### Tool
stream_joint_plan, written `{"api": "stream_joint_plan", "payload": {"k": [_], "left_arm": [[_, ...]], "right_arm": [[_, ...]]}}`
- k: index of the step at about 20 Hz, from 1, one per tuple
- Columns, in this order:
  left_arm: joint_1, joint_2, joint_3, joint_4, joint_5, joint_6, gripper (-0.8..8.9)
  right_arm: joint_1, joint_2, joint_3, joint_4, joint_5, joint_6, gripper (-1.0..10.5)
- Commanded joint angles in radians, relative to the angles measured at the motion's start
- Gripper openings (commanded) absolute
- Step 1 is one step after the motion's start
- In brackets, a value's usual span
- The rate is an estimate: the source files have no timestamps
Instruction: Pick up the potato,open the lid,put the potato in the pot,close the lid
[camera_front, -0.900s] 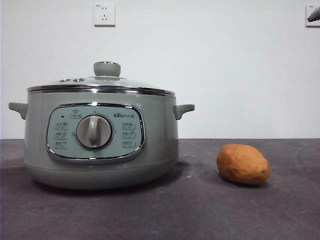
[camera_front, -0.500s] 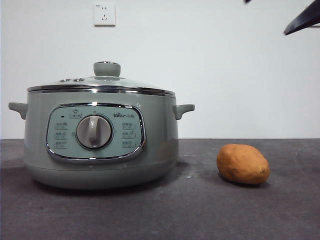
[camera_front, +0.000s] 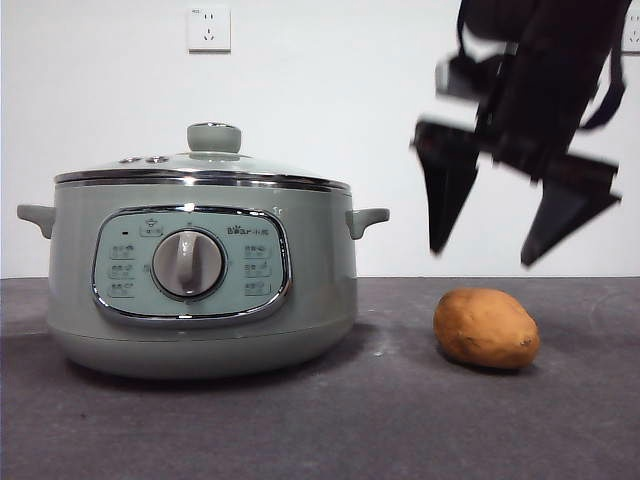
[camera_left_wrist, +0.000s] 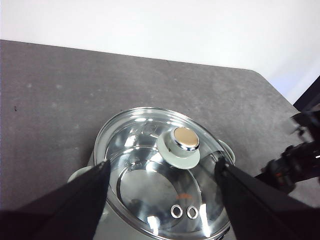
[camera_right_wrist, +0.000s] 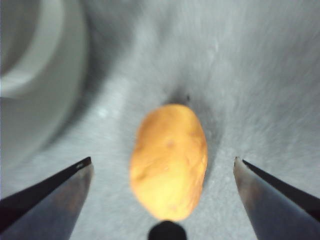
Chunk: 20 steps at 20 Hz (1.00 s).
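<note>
Potato (camera_front: 486, 328) lies on its side on the dark grey table (camera_front: 400, 420), nearest the front camera, to one side of the pot and well apart from it, touching nothing else. Right gripper (camera_front: 485, 252) hangs directly above the potato, not touching it; jaws spread wide, one tip on either side of it. Right wrist view confirms this: potato (camera_right_wrist: 169, 161) centred between the two open jaws of the right gripper (camera_right_wrist: 162, 165), picture motion-blurred.

Pot (camera_front: 205, 275) stands upright on the table, control panel and round dial (camera_front: 188, 264) facing the front camera. Lid (camera_front: 205, 165) sits closed on the pot, knob (camera_front: 214, 137) up.

Left gripper (camera_left_wrist: 162, 167) is above the pot, jaws apart; contact not seen. Knob (camera_left_wrist: 181, 146) lies beyond the jaws.

Behind all, white wall with a socket (camera_front: 208, 29).
</note>
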Motion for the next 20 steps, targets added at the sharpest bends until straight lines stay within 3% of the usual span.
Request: {"api": "stream_joint_plan", "payload": {"k": [1,6,7,10,11,20], "left_arm": [[0.001,-0.004,0.006,0.010,-0.002,0.012,3.54],[0.001,-0.004,0.006,0.010,-0.005,0.013,3.54],[0.001,-0.004,0.006,0.010,-0.005,0.013,3.54],[0.001,-0.004,0.006,0.010,-0.005,0.013,3.54],[0.001,-0.004,0.006,0.010,-0.005,0.012,3.54],[-0.062,0.108,0.006,0.043,0.044,0.015,3.55]], "right_arm": [[0.003,0.069,0.000,0.021,-0.003,-0.008,4.7],[0.003,0.169,0.000,0.052,-0.004,-0.005,4.7],[0.003,0.178,0.000,0.052,-0.004,0.003,4.2],[0.008,0.178,0.000,0.052,-0.003,0.011,0.4],[0.008,0.172,0.000,0.052,-0.004,0.011,-0.2],[0.008,-0.116,0.000,-0.096,-0.003,0.006,-0.1]]}}
